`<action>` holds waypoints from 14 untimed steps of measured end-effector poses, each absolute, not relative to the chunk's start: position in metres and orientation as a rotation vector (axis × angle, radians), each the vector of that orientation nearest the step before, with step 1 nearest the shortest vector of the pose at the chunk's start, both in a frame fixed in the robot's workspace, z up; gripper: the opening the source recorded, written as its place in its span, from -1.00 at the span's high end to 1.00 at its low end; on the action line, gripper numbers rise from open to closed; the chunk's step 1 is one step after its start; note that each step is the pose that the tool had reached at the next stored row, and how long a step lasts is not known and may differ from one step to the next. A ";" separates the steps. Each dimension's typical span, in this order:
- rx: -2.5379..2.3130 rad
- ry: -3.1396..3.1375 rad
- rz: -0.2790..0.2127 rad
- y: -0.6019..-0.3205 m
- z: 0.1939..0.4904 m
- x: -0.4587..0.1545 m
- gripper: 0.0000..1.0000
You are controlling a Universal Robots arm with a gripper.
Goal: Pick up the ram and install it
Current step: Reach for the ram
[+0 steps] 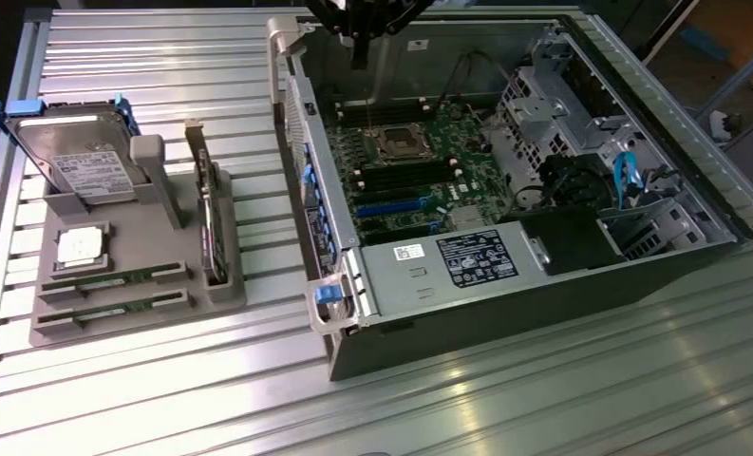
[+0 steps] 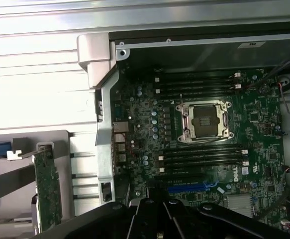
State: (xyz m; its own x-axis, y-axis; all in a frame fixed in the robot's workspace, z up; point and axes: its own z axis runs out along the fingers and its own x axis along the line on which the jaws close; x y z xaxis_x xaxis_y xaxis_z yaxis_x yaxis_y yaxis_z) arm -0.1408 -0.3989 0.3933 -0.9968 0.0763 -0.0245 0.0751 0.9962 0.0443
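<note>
1. We see the worktop (image 1: 541, 380) as ribbed bare metal with a soft sheen.
2. We read the holder (image 1: 160, 318) as matt grey plastic.
3. The ram sticks (image 1: 113, 278) look to us like green circuit board, faintly glossy.
4. We find the computer case (image 1: 389, 285) bare silvery sheet metal inside.
5. The hand (image 1: 361, 47) looks matt black to us.

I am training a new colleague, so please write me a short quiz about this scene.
1. True or false: the ram and its twin both sit in the gray holder.
2. The pincer hangs above: A the holder, B the open computer case, C a keyboard.
3. Name the part standing upright between blue brackets.
Key: 1 true; 2 B; 3 the hard drive.
</note>
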 end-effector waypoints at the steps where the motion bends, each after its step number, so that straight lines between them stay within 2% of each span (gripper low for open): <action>1: 0.118 3.113 0.068 -0.399 0.393 -0.143 0.79; 14: 0.118 3.113 0.068 -0.399 0.393 -0.174 0.79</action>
